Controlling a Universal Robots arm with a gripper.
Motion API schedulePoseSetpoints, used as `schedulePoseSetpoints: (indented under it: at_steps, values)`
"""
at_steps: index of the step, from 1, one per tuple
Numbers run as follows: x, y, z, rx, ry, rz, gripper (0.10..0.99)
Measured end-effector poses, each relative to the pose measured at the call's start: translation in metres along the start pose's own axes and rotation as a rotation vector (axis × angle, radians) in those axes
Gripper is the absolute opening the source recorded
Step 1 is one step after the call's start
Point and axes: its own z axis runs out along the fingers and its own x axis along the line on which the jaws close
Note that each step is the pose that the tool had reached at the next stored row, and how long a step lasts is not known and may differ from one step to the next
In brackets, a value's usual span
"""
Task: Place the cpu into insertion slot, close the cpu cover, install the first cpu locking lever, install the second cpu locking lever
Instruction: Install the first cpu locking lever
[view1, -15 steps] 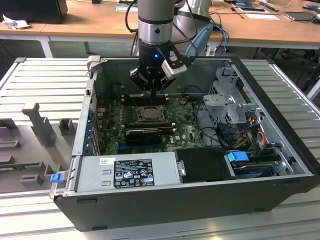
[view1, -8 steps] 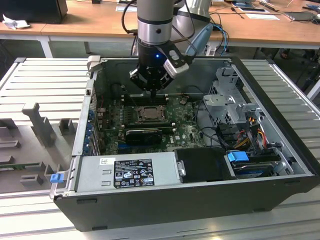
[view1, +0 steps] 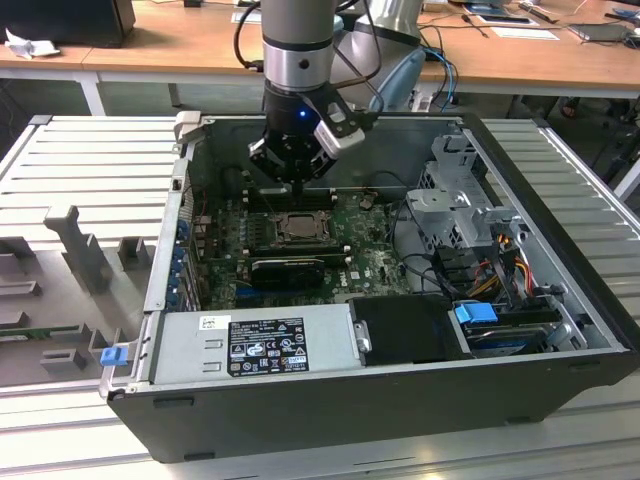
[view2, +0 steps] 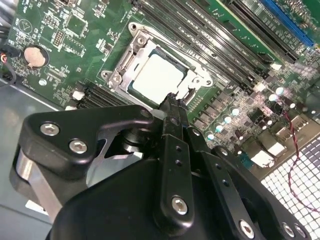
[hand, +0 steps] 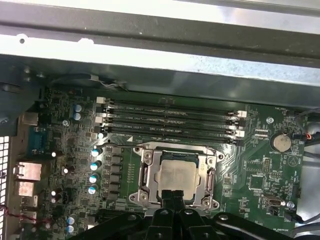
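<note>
Inside the open computer case (view1: 300, 400) on the ribbed metal bench (view1: 90, 170), the claw (view1: 291, 188) hangs over the green circuit board (hand: 260, 170), toward the case's far wall in the exterior view. Its fingertips (view2: 171, 102) are clenched together with nothing seen between them. They stand over the cpu cover (hand: 207, 177), between the memory slots (hand: 170, 120); whether they touch it I cannot tell. That cover lies flat around the cpu (hand: 176, 175), which sits in the insertion slot (hand: 172, 146), its silver top showing through the cut-out.
</note>
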Motion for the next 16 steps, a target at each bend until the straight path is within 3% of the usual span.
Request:
schedulePoseSetpoints:
  at_steps: [16]
  values:
    - [0.0208,0.0020,-0.0004,0.000,-0.0002,0.000,0.106]
